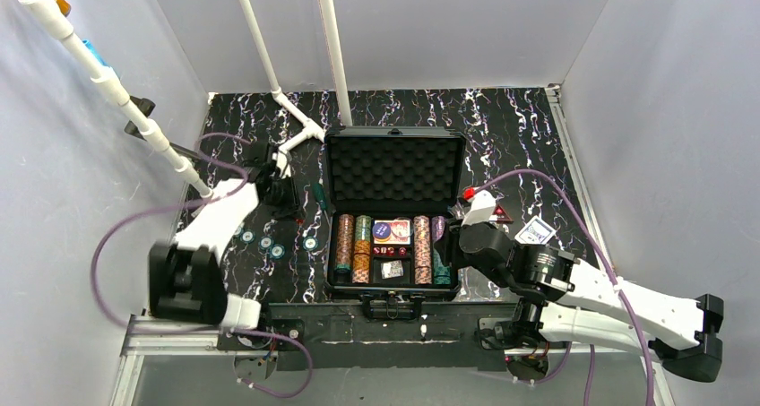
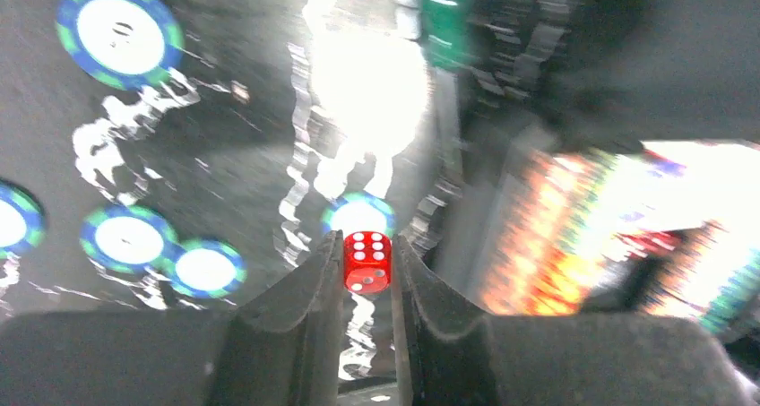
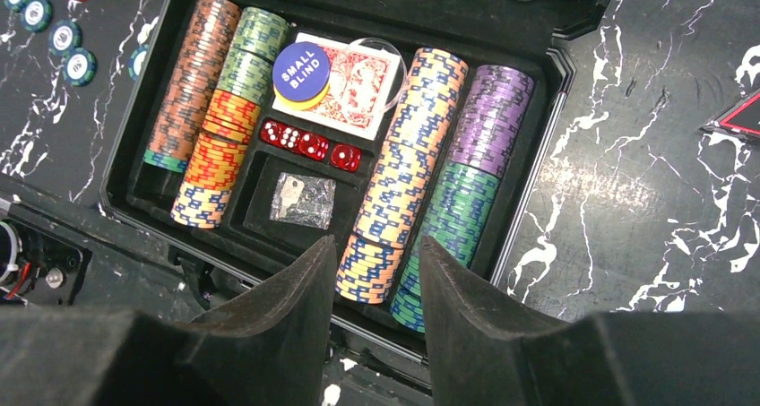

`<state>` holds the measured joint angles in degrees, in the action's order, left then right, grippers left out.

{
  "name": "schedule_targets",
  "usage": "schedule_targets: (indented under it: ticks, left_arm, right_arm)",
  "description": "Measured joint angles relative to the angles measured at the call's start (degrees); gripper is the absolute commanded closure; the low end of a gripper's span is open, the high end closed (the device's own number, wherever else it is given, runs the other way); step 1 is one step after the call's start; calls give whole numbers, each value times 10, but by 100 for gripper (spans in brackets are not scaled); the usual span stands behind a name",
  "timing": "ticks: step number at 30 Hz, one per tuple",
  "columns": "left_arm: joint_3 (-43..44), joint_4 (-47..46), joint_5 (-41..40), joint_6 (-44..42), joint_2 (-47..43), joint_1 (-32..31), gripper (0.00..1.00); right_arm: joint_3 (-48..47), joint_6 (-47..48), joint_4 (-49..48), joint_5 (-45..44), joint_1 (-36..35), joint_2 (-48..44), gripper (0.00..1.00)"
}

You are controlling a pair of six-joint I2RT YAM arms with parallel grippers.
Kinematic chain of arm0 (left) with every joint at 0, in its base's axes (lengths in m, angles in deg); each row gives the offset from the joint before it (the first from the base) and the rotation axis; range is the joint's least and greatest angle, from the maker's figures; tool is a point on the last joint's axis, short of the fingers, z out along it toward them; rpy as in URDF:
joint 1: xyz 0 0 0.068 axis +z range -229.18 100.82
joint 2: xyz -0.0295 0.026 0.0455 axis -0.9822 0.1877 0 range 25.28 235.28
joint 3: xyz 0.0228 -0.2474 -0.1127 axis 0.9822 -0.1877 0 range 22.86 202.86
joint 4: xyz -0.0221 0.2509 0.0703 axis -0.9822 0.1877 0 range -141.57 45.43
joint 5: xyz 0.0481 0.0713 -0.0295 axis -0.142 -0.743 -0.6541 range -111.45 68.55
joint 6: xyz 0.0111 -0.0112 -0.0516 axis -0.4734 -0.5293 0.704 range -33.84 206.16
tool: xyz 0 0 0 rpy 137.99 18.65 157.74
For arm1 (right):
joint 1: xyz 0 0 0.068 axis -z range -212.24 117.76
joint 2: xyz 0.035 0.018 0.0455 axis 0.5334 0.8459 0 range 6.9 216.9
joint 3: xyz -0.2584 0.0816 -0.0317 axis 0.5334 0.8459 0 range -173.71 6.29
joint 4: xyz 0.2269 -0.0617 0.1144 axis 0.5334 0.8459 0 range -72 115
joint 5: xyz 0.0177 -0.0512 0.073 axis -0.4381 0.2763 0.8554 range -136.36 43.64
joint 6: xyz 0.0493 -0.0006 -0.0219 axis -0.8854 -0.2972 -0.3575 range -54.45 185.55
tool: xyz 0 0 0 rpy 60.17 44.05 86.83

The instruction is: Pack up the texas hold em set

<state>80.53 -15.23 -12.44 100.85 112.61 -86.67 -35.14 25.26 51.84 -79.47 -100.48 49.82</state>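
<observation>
Black marbled table (image 1: 529,128) carrying the open case (image 1: 394,168) at its middle, lid propped toward the far edge so the trays are reachable. My right gripper (image 3: 378,245) hangs spread and empty over the case's near right corner, apparently waiting. Chip stacks (image 3: 408,155) lie sideways in grooves that stop them rolling. The card deck (image 3: 354,83) sits between them under a blue disc (image 3: 300,73) reading "SMALL BLIND", beside a row of dice (image 3: 309,143). Loose chips (image 1: 269,242) lie on the table left of the case. My left gripper (image 2: 367,285) pinches one red die (image 2: 367,261), six-pip face showing, presumably bound for the case.
</observation>
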Motion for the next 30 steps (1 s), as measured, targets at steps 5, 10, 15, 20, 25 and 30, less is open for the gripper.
schedule_targets:
  ticks: [5, 10, 15, 20, 25, 30]
  left_arm:
    - [-68, -34, 120, 103, -259, -54, 100]
    - [-123, -125, 157, 230, -303, -218, 100]
    - [-137, -192, 111, 316, -201, -340, 100]
    - [-106, -244, 69, 350, -94, -412, 100]
    - [-64, -275, 39, 364, -9, -435, 100]
    - [-43, -288, 20, 365, 41, -438, 100]
  right_arm:
    - [0, 0, -1, -2, 0, -6, 53]
    - [0, 0, -3, 0, 2, 8, 54]
    - [0, -4, -3, 3, 3, 11, 54]
    - [0, -12, -2, 3, 3, -11, 54]
    - [0, -17, 6, 3, 3, -19, 54]
    - [0, -18, 12, 3, 4, -21, 54]
